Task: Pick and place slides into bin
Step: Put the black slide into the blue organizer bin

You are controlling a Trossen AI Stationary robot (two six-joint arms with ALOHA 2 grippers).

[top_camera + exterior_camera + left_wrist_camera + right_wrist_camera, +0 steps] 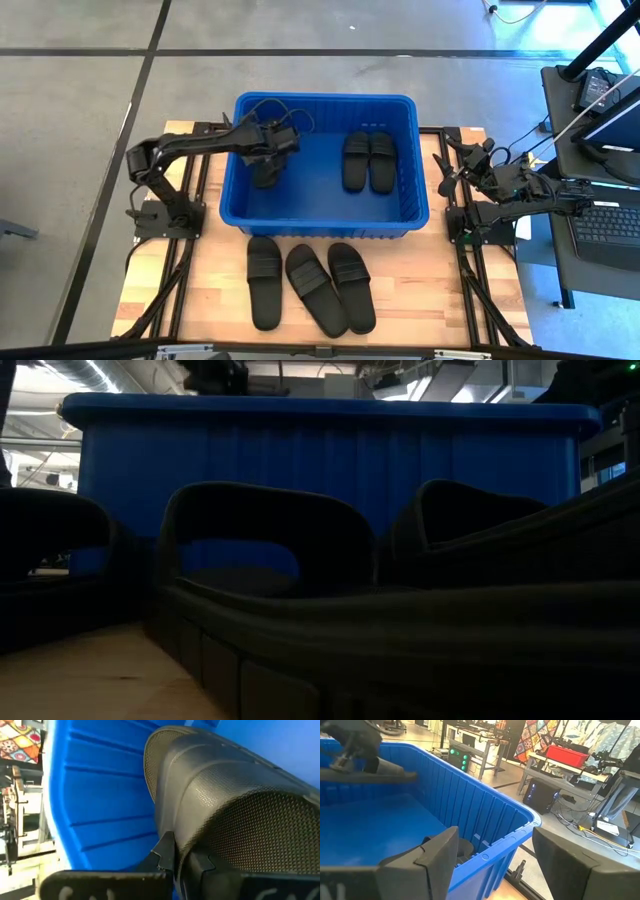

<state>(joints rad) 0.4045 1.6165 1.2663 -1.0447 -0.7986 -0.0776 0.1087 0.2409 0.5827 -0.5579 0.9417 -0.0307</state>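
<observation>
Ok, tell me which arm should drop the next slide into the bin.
Left. The left gripper is shut on a slide over the bin. The right gripper waits open beside the bin's outer wall, holding nothing.

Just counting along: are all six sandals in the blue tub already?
No: in the high view three slides lie on the table in front of the bin.

Even, bright daylight falls on the counter [420, 280] from above, with soft, short shadows. The low view is dim and backlit, its near slides [400, 650] blurred. The bin [95, 805] wall glares bright blue in the left wrist view.
</observation>
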